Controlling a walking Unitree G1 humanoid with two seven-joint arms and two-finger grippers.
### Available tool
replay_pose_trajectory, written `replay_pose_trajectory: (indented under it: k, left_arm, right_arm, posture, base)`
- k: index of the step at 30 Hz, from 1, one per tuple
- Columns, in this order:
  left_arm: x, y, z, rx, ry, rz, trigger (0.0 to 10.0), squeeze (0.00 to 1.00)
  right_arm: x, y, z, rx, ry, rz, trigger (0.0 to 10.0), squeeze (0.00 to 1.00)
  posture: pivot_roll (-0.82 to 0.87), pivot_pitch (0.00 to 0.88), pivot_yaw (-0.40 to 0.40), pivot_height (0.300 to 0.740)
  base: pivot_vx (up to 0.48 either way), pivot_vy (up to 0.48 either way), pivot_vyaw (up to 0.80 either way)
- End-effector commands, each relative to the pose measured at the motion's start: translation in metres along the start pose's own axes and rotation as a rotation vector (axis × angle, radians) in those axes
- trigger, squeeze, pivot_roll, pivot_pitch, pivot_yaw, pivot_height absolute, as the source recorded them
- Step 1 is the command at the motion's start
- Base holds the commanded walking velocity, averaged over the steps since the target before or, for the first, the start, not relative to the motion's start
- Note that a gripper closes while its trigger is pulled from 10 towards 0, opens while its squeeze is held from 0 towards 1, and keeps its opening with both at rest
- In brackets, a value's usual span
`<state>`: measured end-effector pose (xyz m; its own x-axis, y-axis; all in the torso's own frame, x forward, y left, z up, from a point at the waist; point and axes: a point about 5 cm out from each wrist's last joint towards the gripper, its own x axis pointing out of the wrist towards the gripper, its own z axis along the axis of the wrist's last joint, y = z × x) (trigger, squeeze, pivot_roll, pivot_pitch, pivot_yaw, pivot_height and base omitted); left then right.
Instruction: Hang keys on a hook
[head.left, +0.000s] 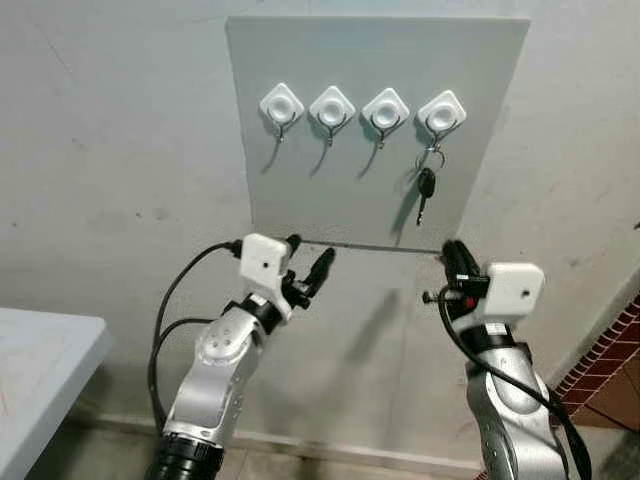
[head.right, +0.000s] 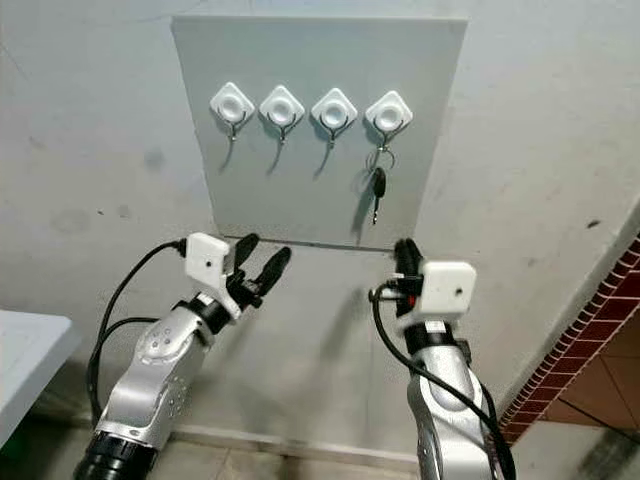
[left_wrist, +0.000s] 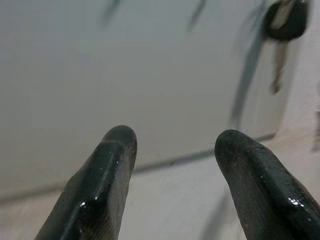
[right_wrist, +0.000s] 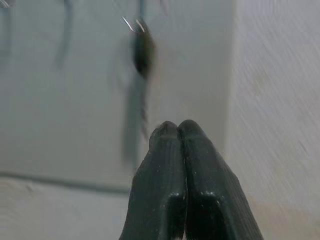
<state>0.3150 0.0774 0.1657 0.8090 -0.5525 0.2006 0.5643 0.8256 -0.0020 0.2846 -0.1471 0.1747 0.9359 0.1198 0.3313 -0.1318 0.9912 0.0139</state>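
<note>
hanging keys (head.left: 426, 190) on rightmost hook (head.left: 441, 113); left tool (head.left: 309, 266) wide, right tool (right_wrist: 178, 131) pressed together, empty.

Board (head.left: 380, 120): on the wall.
Hooks: four in a row across the board's upper part.
Keys (head.left: 426, 190): hanging from the board's rightmost hook (head.left: 441, 113).
Table (head.left: 40, 370): below the board, far left.

A pale, scuffed wall (head.left: 110, 150) carries a grey panel (head.left: 370, 200). Left of and below the panel stands a white table (head.left: 40, 370). Right of and below it, red brick (head.left: 610, 350) meets brown floor tiles (head.right: 600, 400).
</note>
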Motion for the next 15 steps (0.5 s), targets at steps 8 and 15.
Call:
replay_pose_trajectory:
  k: [8, 15]
  left_arm:
    - [0.010, -0.001, 0.023, 0.018, -0.057, -0.044, 10.0, 0.00]
    - [0.014, 0.000, 0.030, 0.026, -0.070, -0.051, 10.0, 0.00]
  right_arm:
    - [0.021, 0.004, 0.027, 0.017, -0.102, 0.077, 10.0, 0.00]
    - [0.039, 0.005, 0.043, 0.034, -0.165, 0.090, 10.0, 0.00]
  posture:
    - [-0.06, 0.000, 0.035, 0.740]
    - [-0.05, 0.000, 0.030, 0.740]
  base:
    - [0.000, 0.000, 0.00]
    - [0.000, 0.000, 0.00]
